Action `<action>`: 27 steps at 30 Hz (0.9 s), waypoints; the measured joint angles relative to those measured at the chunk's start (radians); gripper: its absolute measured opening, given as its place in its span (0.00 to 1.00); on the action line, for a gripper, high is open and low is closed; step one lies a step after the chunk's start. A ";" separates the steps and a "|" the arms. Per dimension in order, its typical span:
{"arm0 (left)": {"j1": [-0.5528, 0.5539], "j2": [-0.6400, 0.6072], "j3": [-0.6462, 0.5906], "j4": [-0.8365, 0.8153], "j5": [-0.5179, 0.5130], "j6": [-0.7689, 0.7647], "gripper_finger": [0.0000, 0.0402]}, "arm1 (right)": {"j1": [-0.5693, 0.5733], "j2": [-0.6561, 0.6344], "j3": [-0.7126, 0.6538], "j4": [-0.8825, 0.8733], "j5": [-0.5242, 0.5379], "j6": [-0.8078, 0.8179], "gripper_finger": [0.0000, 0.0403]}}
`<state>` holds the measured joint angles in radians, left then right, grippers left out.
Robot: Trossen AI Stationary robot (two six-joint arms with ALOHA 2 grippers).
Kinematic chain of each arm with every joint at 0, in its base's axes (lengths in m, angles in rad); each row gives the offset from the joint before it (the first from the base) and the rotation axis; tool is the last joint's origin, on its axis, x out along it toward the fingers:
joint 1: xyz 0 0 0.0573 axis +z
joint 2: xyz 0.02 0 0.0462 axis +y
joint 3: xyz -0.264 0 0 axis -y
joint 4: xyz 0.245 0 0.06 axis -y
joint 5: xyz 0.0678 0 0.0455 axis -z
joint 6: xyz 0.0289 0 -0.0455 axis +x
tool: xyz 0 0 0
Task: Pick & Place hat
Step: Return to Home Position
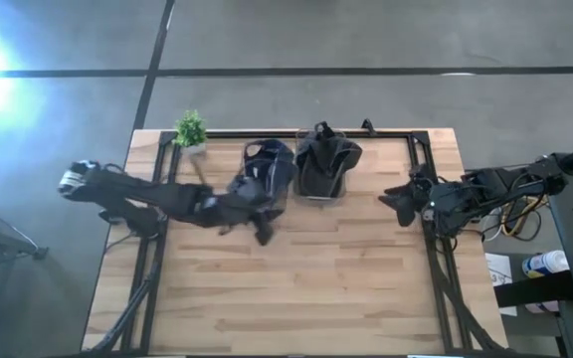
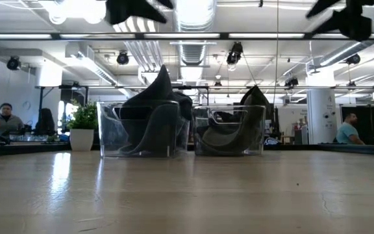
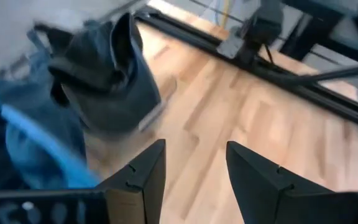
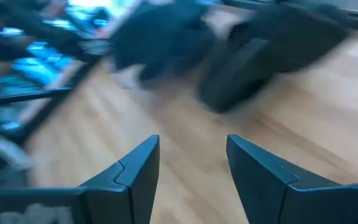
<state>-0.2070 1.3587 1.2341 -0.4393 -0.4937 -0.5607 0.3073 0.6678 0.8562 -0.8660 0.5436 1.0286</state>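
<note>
Two clear bins stand at the table's far side, each with a dark hat inside: the left bin (image 1: 270, 171) (image 2: 143, 129) and the right bin (image 1: 324, 164) (image 2: 231, 130). The hats' crowns poke above the rims. My left gripper (image 1: 257, 224) (image 3: 194, 165) is open, raised above the table just near of the left bin, holding nothing. My right gripper (image 1: 398, 204) (image 4: 192, 165) is open, raised near the table's right side, pointing toward the bins. In the left wrist view the right bin's hat (image 3: 107, 74) shows ahead.
A small potted plant (image 1: 190, 130) (image 2: 83, 127) stands at the far left corner of the table. A dark frame rail (image 1: 426, 179) runs along the table's edges. Bare wood (image 1: 306, 288) spreads across the near half. People sit in the room behind.
</note>
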 joint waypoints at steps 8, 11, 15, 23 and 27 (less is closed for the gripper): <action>-0.005 -0.372 -0.404 0.127 0.043 -0.001 0.40 | 0.000 0.008 -0.049 0.385 -0.130 -0.188 0.45; -0.004 -0.487 -0.527 0.190 0.045 -0.001 0.40 | 0.000 -0.021 -0.110 0.529 -0.139 -0.227 0.45; -0.004 -0.641 -0.667 0.270 0.044 -0.006 0.40 | -0.005 -0.095 -0.255 0.772 -0.233 -0.336 0.45; -0.004 -0.858 -0.851 0.396 0.048 -0.019 0.40 | -0.011 -0.329 -0.534 1.106 -0.268 -0.480 0.45; -0.004 -0.927 -0.904 0.392 0.017 -0.024 0.40 | -0.011 -0.438 -0.627 1.108 -0.176 -0.534 0.45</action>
<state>-0.2108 0.4319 0.3301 -0.0469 -0.4769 -0.5844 0.2960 0.2297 0.2295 0.2419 0.3672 0.4944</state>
